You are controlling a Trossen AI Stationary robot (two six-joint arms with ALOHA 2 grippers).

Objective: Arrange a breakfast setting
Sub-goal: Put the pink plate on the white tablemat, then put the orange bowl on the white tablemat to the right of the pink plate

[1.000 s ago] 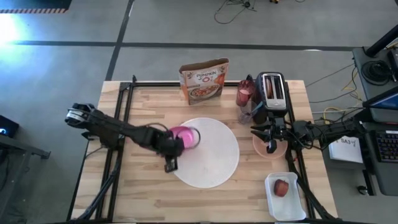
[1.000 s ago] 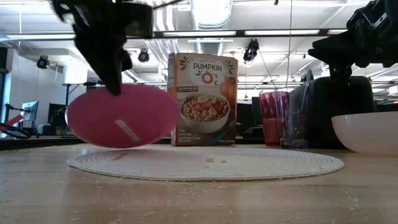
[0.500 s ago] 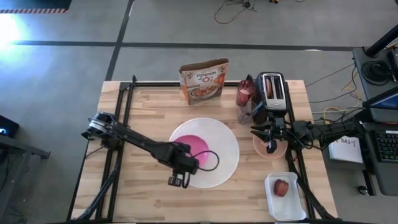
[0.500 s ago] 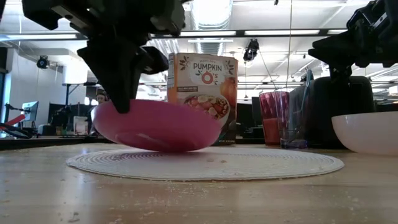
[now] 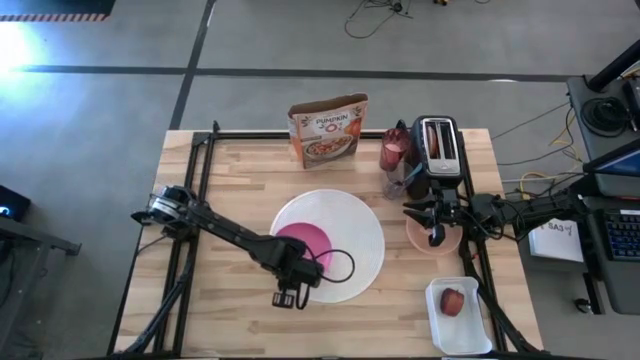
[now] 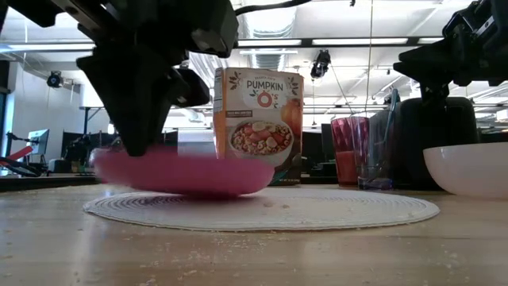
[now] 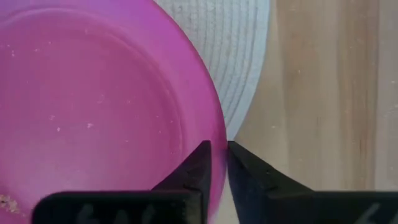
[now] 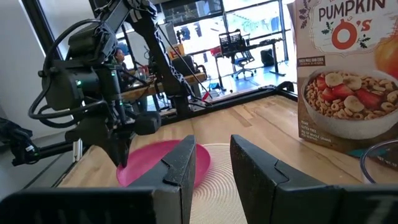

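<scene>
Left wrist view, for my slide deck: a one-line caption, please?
Left gripper pinches magenta plate rim over white placemat.

Cereal box [image 6: 258, 127], standing at the back of the table: front panel reads "PUMPKIN O's" in large letters over a picture of a bowl of cereal. Same words readable on the box in the high view [image 5: 329, 128] and right wrist view [image 8: 348, 74]. Smaller print on the box too small to read.

Open-plan lab: office chairs [image 8: 239, 42], desks.
</scene>
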